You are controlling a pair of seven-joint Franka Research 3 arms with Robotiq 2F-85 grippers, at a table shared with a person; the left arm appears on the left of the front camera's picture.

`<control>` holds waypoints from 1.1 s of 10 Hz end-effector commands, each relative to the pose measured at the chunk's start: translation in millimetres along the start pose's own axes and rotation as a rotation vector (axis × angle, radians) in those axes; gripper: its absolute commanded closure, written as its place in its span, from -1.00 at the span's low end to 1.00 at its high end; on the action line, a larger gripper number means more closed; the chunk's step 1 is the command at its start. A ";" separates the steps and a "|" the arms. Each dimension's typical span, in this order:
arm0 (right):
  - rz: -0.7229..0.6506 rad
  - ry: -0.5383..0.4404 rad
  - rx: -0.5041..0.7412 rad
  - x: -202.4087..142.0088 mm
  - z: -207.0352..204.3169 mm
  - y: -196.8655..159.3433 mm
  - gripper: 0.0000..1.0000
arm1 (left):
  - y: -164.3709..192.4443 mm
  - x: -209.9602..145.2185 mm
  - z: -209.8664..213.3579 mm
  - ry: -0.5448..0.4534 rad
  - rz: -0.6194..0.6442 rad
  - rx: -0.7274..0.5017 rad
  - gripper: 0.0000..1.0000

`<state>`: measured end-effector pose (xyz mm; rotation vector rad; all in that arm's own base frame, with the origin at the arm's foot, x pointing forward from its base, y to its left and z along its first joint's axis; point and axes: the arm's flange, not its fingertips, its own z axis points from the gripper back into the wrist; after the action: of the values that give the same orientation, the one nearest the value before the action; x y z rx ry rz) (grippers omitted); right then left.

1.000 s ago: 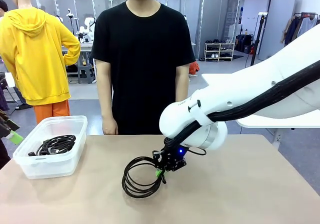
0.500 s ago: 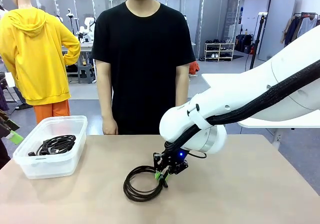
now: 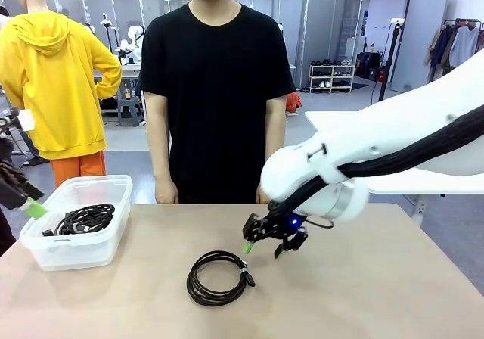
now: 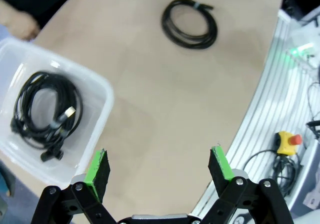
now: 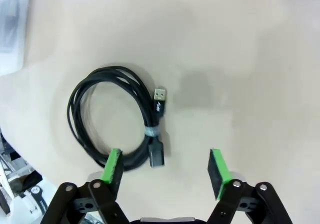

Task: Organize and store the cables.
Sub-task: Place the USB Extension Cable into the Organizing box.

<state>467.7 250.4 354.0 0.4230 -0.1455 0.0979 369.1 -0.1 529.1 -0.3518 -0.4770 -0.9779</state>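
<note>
coil: black round cable coil with pale band and USB plug now lying flat on the beige table, well right of the clear plastic bin; released since a second ago
right gripper: jaws spread, nothing held; lifted off, just right of coil
left gripper: spread wide, empty, hung near bin
bin: black coiled cables already stored inside
meaning: coil was set down, not binned; likely a regrasp or handoff to left arm is needed

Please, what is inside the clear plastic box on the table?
Inside the clear plastic box lies a bundle of coiled black cables with plug ends. Their exact number cannot be told, because they overlap.
</note>
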 end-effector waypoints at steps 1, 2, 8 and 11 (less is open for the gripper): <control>0.093 -0.012 0.066 -20.4 50.4 -40.7 -1.00 | -10.6 40.5 -4.8 0.008 0.027 -0.081 -1.00; 0.186 0.002 0.084 -29.1 84.6 -65.5 -1.00 | -20.2 64.9 -12.7 0.022 0.044 -0.119 -1.00; 0.609 -0.163 0.152 -110.9 202.9 -198.4 -1.00 | -60.6 192.6 -128.0 0.043 0.250 -0.158 -1.00; 0.779 -0.282 0.188 -160.3 227.9 -261.3 -1.00 | -73.3 230.7 -198.0 0.127 0.430 -0.073 -1.00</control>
<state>349.6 -83.1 450.1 0.5090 -0.5463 0.7566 447.8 -278.6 489.6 -0.4743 -0.2615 -0.6625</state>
